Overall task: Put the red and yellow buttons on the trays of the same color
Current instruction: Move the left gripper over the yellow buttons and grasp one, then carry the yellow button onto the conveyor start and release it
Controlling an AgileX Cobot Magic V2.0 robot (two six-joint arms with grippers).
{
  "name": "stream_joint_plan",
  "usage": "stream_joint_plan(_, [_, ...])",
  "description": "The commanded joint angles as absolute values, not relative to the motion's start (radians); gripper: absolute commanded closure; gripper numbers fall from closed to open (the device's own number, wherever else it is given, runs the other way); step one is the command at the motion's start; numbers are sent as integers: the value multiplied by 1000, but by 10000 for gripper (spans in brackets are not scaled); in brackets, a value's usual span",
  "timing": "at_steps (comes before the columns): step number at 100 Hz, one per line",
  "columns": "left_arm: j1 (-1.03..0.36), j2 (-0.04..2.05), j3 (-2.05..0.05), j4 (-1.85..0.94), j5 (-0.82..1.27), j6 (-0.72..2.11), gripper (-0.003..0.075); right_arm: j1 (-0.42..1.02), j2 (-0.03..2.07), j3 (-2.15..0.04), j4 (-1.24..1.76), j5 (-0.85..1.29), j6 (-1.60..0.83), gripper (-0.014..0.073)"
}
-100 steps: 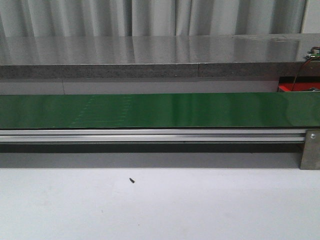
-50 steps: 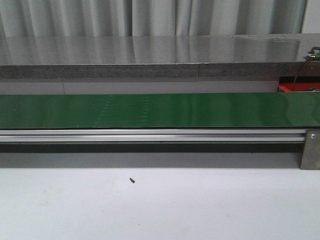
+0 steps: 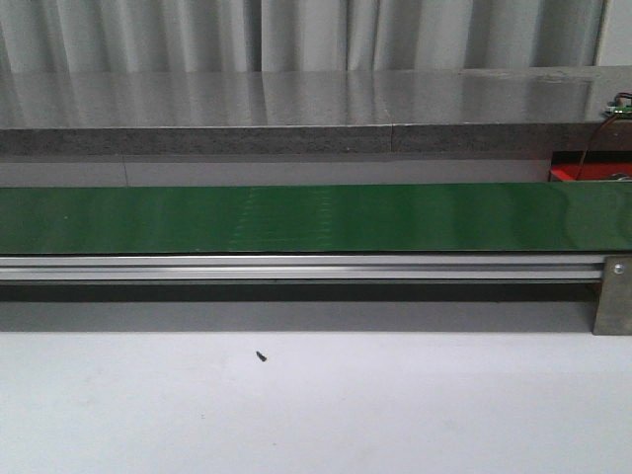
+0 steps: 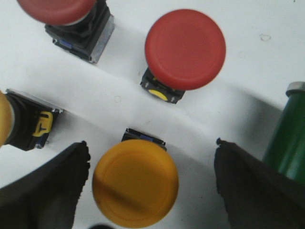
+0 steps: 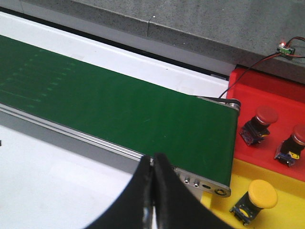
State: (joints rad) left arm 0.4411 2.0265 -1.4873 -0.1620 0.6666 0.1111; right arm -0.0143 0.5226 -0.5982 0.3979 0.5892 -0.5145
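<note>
Spreading wide, the left gripper is seen angled down at a white surface, its two dark fingers parted to either side of a yellow button that is flanked but not touched. Beyond it a red button stands on its black base, a second red button is cut by the frame edge, and another yellow button stands nearby. A green cylindrical object is partly seen just beside one finger.

The right gripper is held with its fingers pressed together, nothing between them, tilted over the green conveyor belt. Past the belt's end, two red buttons are seen on the red tray and one yellow button on the yellow tray. Neither arm appears in the front view.
</note>
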Motion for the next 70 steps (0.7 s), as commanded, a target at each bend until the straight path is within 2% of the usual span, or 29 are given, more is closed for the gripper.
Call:
stream_joint_plan(1, [438, 1973, -1515, -166, 638, 103, 207, -17, 524, -626, 407, 525, -519, 662])
stream_joint_plan(14, [438, 1973, -1515, -166, 638, 103, 211, -17, 524, -626, 407, 525, -519, 662])
stream_joint_plan(21, [438, 1973, -1515, -166, 638, 103, 243, -17, 524, -626, 407, 525, -519, 662])
stream_joint_plan(54, [438, 1973, -1515, -163, 639, 103, 568, -17, 524, -626, 407, 525, -519, 662])
stream_joint_plan(70, [438, 1962, -1521, -163, 662, 103, 650, -17, 524, -626, 407, 525, -519, 662])
